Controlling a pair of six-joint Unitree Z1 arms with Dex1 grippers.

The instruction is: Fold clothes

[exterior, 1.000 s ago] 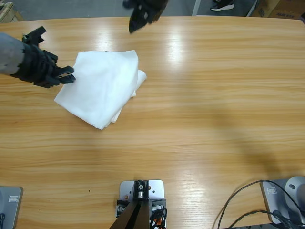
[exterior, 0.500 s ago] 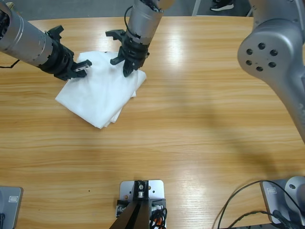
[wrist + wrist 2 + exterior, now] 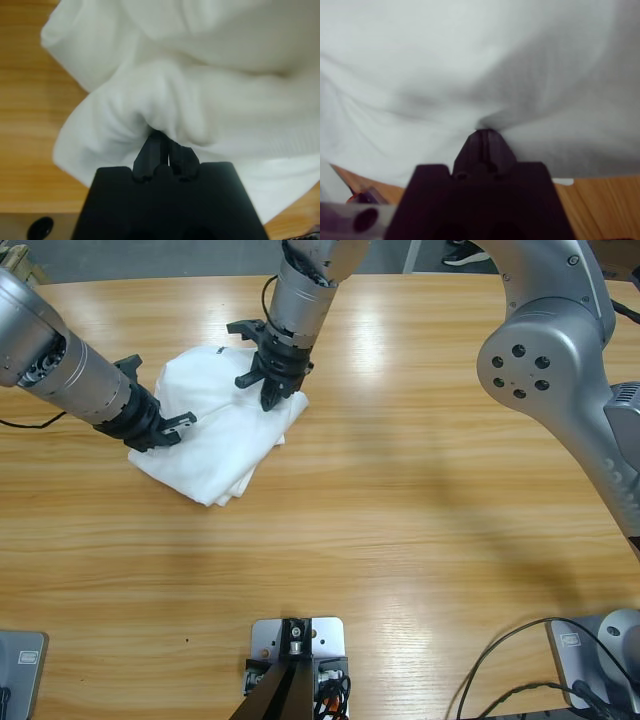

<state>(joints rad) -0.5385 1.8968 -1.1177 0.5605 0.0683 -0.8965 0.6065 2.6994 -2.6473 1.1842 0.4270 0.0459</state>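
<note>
wooden table (image 3: 420, 500) | left claw (image 3: 178, 425) pinching folded white garment (image 3: 215, 445) | right claw (image 3: 272, 398) pinching it too

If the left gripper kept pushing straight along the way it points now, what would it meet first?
The white garment itself. The left gripper is already shut on a bunched fold of it, with more cloth piled directly ahead. Beyond that cloth the line seems to head toward the table top, though depth is unclear.

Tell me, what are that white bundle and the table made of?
The bundle looks like thin, soft, matte woven or knit fabric, probably cotton: it creases and bunches where both grippers pinch it. The table looks like wood or wood veneer with a glossy finish: grain lines run along it and lamps glare off it.
</note>
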